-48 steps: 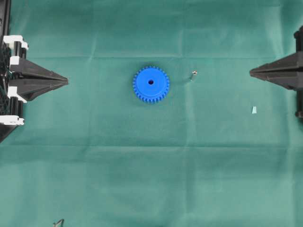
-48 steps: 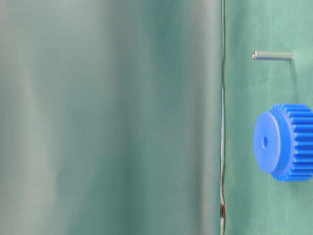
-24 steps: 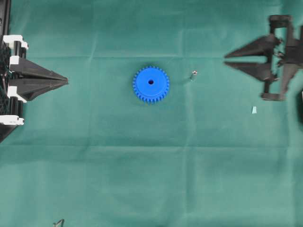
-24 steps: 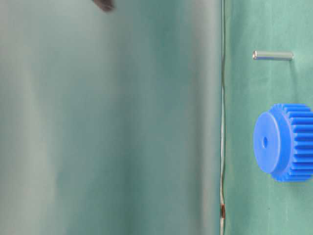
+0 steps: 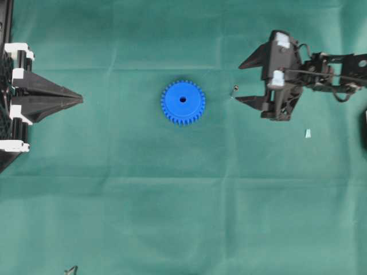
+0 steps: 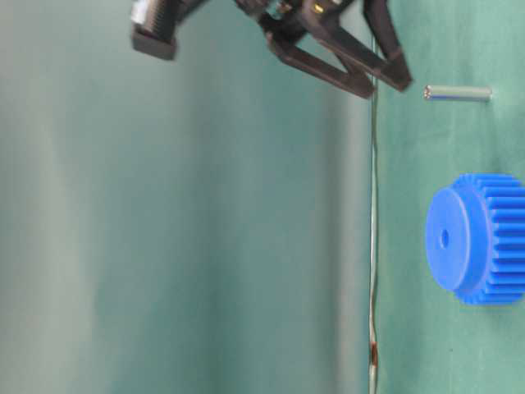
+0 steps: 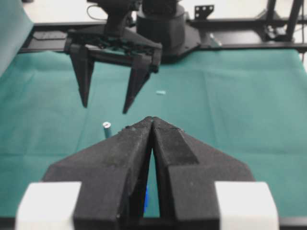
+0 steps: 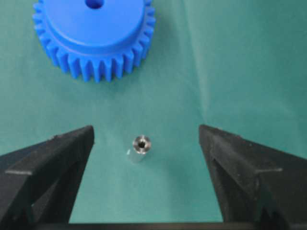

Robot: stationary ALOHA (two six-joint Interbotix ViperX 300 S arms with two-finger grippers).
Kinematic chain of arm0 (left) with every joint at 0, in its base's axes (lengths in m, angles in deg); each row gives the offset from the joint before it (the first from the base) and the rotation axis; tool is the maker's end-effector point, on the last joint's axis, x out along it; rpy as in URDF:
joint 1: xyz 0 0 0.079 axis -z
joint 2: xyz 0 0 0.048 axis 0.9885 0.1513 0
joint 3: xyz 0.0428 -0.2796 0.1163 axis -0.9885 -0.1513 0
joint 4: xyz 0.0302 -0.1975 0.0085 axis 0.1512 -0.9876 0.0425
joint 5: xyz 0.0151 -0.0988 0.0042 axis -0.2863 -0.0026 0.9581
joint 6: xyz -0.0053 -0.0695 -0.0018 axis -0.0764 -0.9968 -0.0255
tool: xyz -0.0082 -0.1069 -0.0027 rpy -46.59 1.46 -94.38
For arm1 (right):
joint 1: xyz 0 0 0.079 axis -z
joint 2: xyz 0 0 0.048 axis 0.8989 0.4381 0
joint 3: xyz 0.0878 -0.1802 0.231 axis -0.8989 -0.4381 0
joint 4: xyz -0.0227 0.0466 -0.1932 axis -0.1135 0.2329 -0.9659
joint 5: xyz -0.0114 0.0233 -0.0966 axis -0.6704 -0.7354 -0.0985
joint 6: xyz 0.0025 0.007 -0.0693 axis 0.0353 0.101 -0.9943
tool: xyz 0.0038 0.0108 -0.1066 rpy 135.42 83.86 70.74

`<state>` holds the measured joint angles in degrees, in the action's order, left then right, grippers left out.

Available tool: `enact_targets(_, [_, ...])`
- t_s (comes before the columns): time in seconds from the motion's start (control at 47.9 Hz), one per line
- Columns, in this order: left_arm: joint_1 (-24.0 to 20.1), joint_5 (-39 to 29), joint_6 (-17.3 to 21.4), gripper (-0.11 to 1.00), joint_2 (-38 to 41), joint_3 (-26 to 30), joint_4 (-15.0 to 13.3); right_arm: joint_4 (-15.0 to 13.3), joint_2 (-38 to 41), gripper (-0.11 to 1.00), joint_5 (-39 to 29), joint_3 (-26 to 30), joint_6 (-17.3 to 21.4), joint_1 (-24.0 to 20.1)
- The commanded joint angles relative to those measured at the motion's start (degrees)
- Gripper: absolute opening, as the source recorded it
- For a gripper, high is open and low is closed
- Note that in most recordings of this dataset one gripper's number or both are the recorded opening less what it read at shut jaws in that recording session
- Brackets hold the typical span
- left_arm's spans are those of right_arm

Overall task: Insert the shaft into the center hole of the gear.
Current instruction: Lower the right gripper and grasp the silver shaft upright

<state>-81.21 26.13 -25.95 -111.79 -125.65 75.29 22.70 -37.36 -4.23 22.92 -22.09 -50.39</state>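
The blue gear (image 5: pixel 183 102) lies flat on the green cloth with its center hole (image 5: pixel 183 99) facing up and empty. The shaft (image 5: pixel 234 90), a tiny silvery pin, stands upright to the gear's right and apart from it. My right gripper (image 5: pixel 238 83) hovers open just right of the shaft and holds nothing. In the right wrist view the shaft (image 8: pixel 140 145) shows end-on between the spread fingers, with the gear (image 8: pixel 94 33) beyond. At table level the fingertips (image 6: pixel 402 82) sit slightly above the shaft's top (image 6: pixel 458 93). My left gripper (image 5: pixel 82 99) rests shut at the far left.
A small pale blue scrap (image 5: pixel 308 133) lies on the cloth at the right, below the right arm. The green cloth (image 5: pixel 183 217) covers the whole work surface. The left arm's base (image 5: pixel 14 103) stands at the left edge.
The right gripper has opened from shut and moved left from the right edge to the shaft. The left gripper, gear and shaft have not moved.
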Motion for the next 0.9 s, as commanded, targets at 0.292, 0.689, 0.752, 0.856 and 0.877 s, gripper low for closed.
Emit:
enact_targets(0.292, [0.18,-1.32,0.00,0.00,0.18,1.67,0.09,0.18,5.01,0.91,2.55,1.49,0.09,0.00])
enact_targets(0.689, [0.18,-2.55,0.09,0.00,0.18,1.67,0.18,0.00,5.10,0.36,3.08,1.32,-0.26,-0.09])
enact_targets(0.752, [0.18,-2.64,0.09,0.00,0.26,1.67,0.18,0.00,5.27,0.22,3.08,1.32,-0.35,-0.09])
enact_targets(0.856, [0.18,-2.64,0.09,0.00,0.18,1.67,0.09,0.00,5.27,0.17,3.08,1.23,-0.35,-0.18])
enact_targets(0.877, [0.18,-2.64,0.09,0.00,0.18,1.67,0.09,0.00,5.27,0.17,2.99,1.23,-0.35,-0.18])
